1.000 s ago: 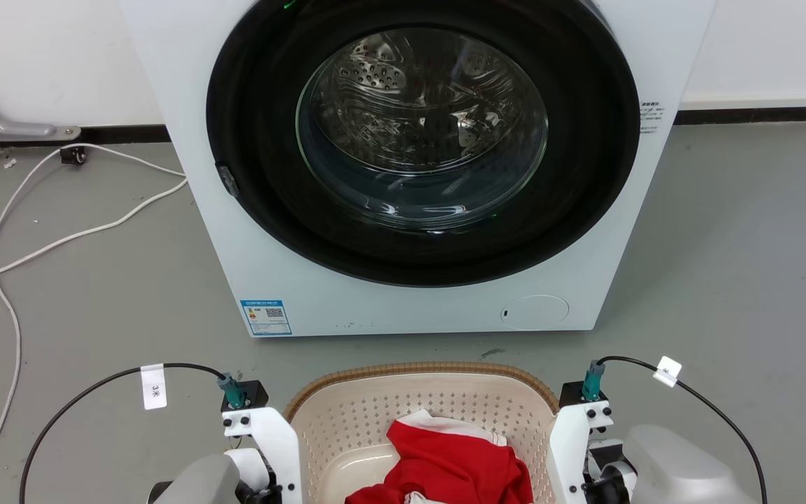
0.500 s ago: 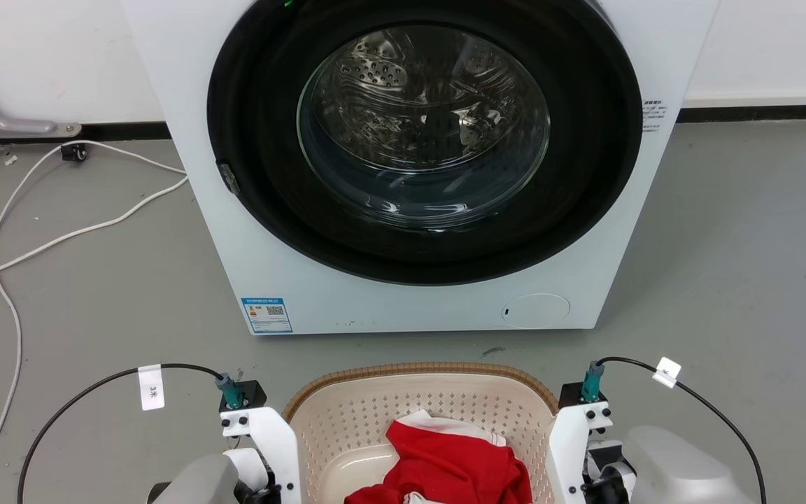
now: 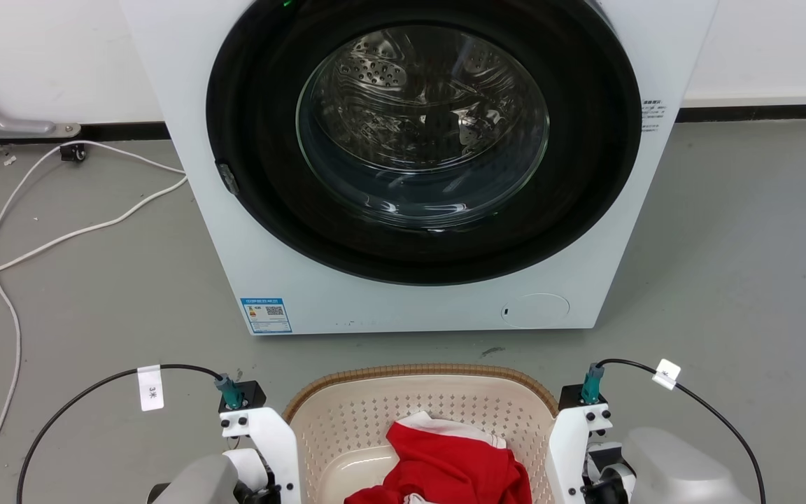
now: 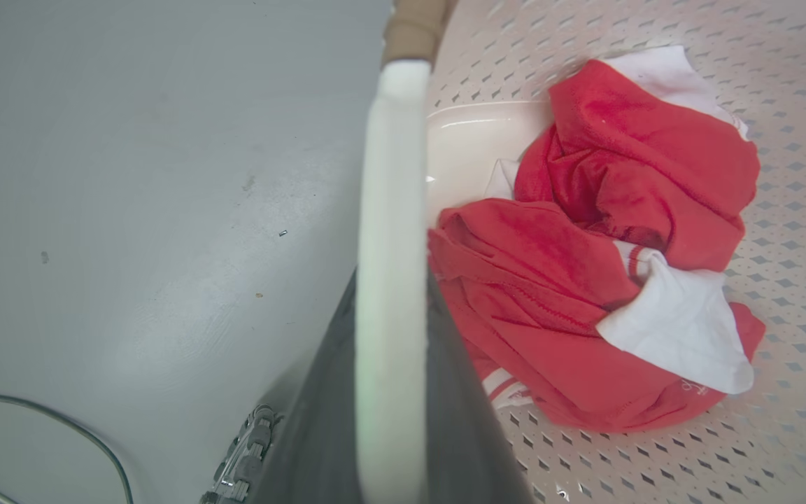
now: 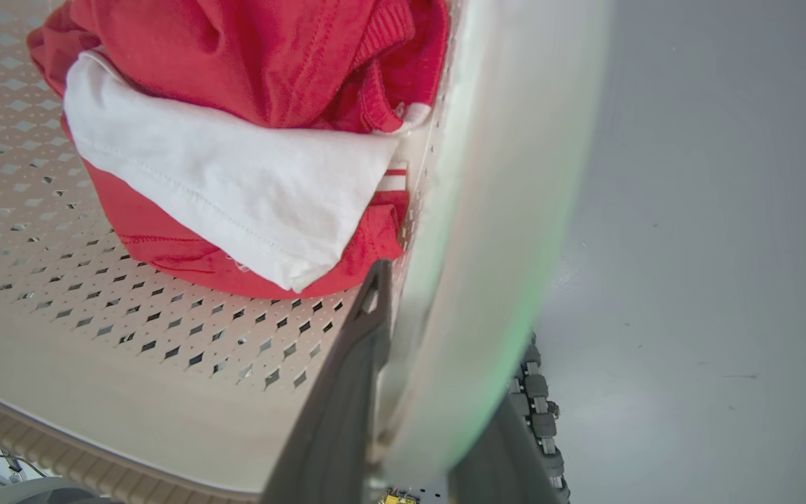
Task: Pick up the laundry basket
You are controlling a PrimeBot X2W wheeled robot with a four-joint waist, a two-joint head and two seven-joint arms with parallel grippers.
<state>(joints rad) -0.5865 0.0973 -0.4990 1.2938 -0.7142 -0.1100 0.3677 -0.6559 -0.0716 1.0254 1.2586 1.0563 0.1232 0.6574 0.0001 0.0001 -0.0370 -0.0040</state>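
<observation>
The laundry basket (image 3: 417, 369), cream with perforated walls and a brown woven-look rim, sits at the bottom middle of the head view, with my two arms flanking it. Red and white clothes (image 3: 445, 462) lie inside. In the left wrist view my left gripper (image 4: 390, 301) is shut on the basket's white side handle (image 4: 392, 175), a dark finger on each side of it. In the right wrist view my right gripper (image 5: 445, 350) is likewise shut on the other white handle (image 5: 508, 196). Whether the basket's bottom touches the floor is hidden.
A white washing machine (image 3: 235, 231) with a shut round glass door (image 3: 422, 129) stands close ahead of the basket. White cables (image 3: 60, 234) trail over the grey floor at the left. Bare grey floor (image 3: 746, 266) lies to the right.
The head view has shifted very slightly. Basket, clothes and both arms keep the same places.
</observation>
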